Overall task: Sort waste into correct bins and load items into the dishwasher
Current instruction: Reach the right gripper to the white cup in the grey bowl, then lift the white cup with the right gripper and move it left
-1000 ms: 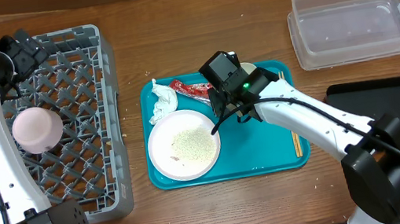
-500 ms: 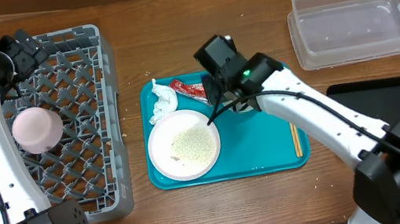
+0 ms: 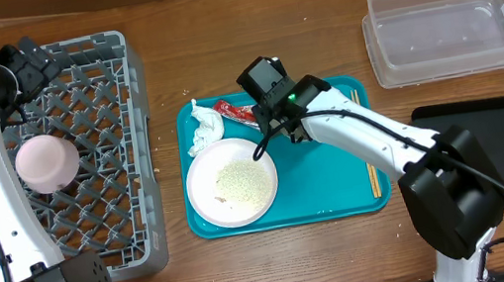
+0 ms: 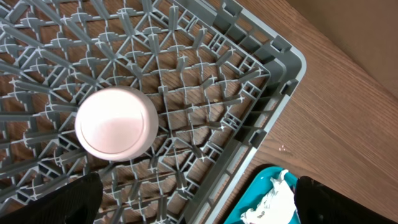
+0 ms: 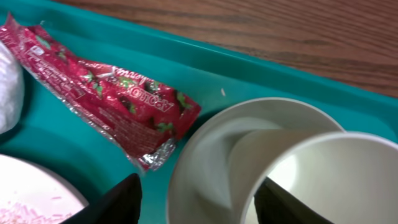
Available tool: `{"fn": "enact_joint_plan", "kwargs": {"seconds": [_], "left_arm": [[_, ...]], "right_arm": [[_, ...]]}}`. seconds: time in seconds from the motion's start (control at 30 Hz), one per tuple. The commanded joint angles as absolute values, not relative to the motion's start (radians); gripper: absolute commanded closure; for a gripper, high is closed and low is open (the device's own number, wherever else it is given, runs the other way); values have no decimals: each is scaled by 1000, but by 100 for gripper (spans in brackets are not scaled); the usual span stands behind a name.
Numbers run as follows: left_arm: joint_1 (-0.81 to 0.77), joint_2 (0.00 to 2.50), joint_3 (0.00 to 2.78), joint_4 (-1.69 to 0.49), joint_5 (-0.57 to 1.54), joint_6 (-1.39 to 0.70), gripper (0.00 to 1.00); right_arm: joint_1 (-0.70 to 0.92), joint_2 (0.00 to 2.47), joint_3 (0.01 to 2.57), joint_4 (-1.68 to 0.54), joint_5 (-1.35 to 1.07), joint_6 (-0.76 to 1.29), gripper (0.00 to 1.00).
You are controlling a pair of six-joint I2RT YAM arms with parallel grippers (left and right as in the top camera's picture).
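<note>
Hanging spread over the small white cup (image 5: 323, 180) sitting in the matte grey bowl (image 5: 205, 143), your right hand (image 5: 200, 202) looks lined up to pick one.

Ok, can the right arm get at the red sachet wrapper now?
Probably yes. The red sachet wrapper lies flat and uncovered on the teal tray, just beside the open right gripper. The white cup sits between its fingers, near the wrapper's end, so a small sideways shift looks needed.
</note>
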State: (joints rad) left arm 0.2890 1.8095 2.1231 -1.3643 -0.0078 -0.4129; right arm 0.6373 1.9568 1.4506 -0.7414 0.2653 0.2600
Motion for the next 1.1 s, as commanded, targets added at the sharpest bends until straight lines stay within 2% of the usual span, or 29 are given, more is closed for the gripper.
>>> {"fn": "enact_joint_plan", "kwargs": {"seconds": [0.0, 0.13, 0.3, 0.53, 0.7, 0.8, 0.9, 1.0, 1.07], "left_arm": [[292, 1819, 2129, -1363, -4, -419, 0], [292, 1819, 2129, -1364, -4, -419, 0], [292, 1819, 2129, -1363, -4, -419, 0], [292, 1819, 2129, -1364, -4, -419, 0], [292, 1819, 2129, -1364, -4, -419, 0], [292, 1819, 2129, -1364, -4, -419, 0], [292, 1819, 2129, -1364, -4, -419, 0], [292, 1819, 2129, -1364, -4, -419, 1], [292, 1819, 2129, -1364, -4, -419, 0]], "right_arm": [[637, 1941, 1452, -726, 351, 258, 49], [636, 1940, 1457, -736, 367, 259, 73], [632, 1917, 1528, -796, 382, 298, 96], [593, 1851, 1749, -965, 392, 329, 96], [493, 1819, 1947, -1114, 352, 398, 96], [389, 1811, 2026, -1159, 72, 396, 96], [314, 1810, 2032, -1144, -314, 392, 96], [297, 1811, 1996, -1068, -616, 385, 96], [323, 1811, 1972, -1009, -698, 385, 96]]}}
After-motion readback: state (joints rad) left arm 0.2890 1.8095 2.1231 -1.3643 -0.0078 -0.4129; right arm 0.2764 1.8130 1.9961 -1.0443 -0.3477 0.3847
